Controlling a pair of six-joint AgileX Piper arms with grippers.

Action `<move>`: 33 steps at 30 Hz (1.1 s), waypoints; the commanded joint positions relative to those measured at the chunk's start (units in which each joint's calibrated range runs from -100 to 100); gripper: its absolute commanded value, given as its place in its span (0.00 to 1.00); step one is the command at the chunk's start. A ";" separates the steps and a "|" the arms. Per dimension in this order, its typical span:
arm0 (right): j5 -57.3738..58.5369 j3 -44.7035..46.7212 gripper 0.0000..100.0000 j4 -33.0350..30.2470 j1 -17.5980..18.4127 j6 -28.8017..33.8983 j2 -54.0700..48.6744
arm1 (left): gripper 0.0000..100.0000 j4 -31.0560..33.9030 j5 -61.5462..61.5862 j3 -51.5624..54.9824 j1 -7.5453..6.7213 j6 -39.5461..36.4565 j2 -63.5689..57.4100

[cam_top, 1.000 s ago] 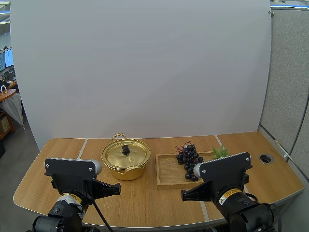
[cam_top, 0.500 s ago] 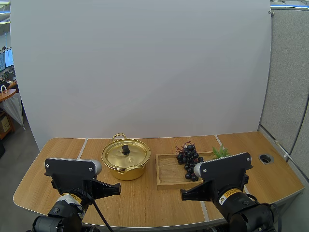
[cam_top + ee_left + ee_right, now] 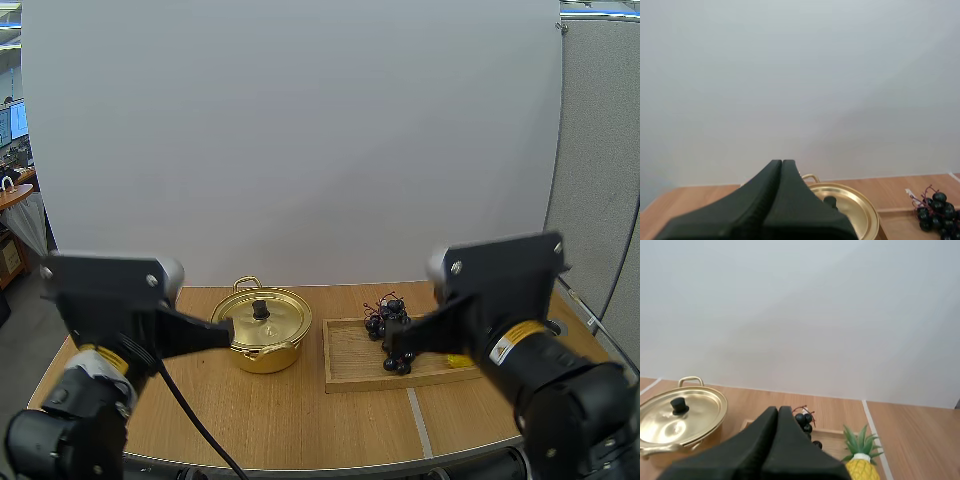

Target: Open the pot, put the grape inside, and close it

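Checking both arms, I find nothing in hand. The left gripper (image 3: 782,162) has its fingers pressed together into one dark wedge, held above the table (image 3: 300,420) and pointing toward the pot (image 3: 262,350). The right gripper (image 3: 778,409) is likewise pressed together and empty, pointing toward the grapes (image 3: 935,211). The pot stands on the table with its lid (image 3: 280,318) seated and the black knob (image 3: 261,311) upright at its centre. The grapes lie on the tray (image 3: 350,368), just beside the pot on its right, with a small pineapple (image 3: 860,467) near them. My judgement: the task is at its first step, opening the pot, and no part of it is done. The next move calls for spreading the left fingers, lowering them around the knob, closing on it, then lifting the lid straight up and setting it down clear of the tray.
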 commanded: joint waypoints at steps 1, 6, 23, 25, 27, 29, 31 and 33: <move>6.70 -6.32 0.00 0.08 0.06 0.09 0.00 | 0.00 0.32 -0.25 -5.35 0.02 0.16 -0.04; 18.25 -14.87 0.00 0.08 0.06 0.09 0.00 | 0.00 0.32 11.25 -15.80 0.02 0.16 -0.04; 38.86 -24.06 0.00 0.08 0.06 0.15 8.00 | 0.00 -0.12 37.64 -30.56 0.02 0.16 8.62; 38.86 -24.06 0.00 0.08 0.06 0.15 11.47 | 0.00 -0.38 37.64 -30.98 0.02 0.16 13.49; 38.68 -24.06 0.00 0.08 0.06 0.15 14.69 | 0.00 -1.00 37.64 -31.29 0.02 0.78 16.80; 38.04 -24.06 0.00 0.08 0.06 0.15 17.45 | 0.00 -2.35 37.08 -31.27 0.02 2.20 20.57; 36.45 -24.06 0.00 0.08 0.06 0.15 20.12 | 0.00 -4.17 36.16 -31.27 0.02 3.95 25.67; 32.53 -24.06 0.00 0.08 0.06 0.15 24.04 | 0.00 -5.75 34.69 -31.27 0.02 4.73 29.60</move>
